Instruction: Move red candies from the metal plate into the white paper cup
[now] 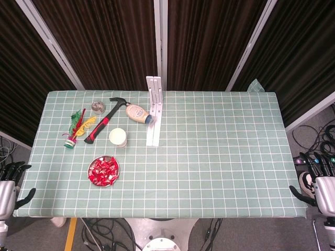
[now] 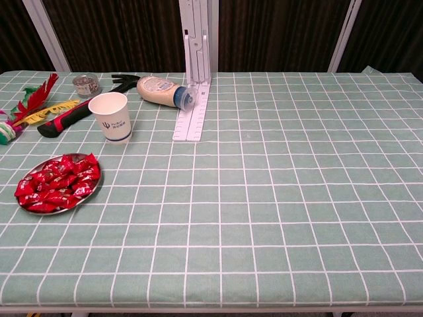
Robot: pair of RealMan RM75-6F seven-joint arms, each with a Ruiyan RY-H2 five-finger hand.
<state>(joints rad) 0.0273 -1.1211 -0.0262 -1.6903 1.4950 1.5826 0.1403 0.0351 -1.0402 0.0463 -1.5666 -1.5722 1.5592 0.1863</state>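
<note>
- Head view: one metal plate (image 1: 116, 170) heaped with red candies (image 1: 103, 171) lies lower left on the surface (image 1: 220, 157), one white paper cup (image 1: 118, 137) just above it. Left hand (image 1: 11, 180) at the lower-left edge, right hand (image 1: 316, 180) lower right, both well off the plate, fingers apart, holding nothing.
- Chest view: plate (image 2: 92, 188) with candies (image 2: 59, 183) at left, cup (image 2: 111, 116) above; no hands appear.

You see a pale green cloth (image 2: 277, 198) ruled in a white grid. On it, the candies (image 2: 59, 185) are bright red in a silver plate (image 2: 94, 188). Behind the plate, the cup (image 2: 111, 116) is white with a small dark mark. Behind the cup, the hammer (image 2: 63, 119) has a red and black handle, and the bottle (image 2: 162, 90) is beige with a blue cap.
</note>
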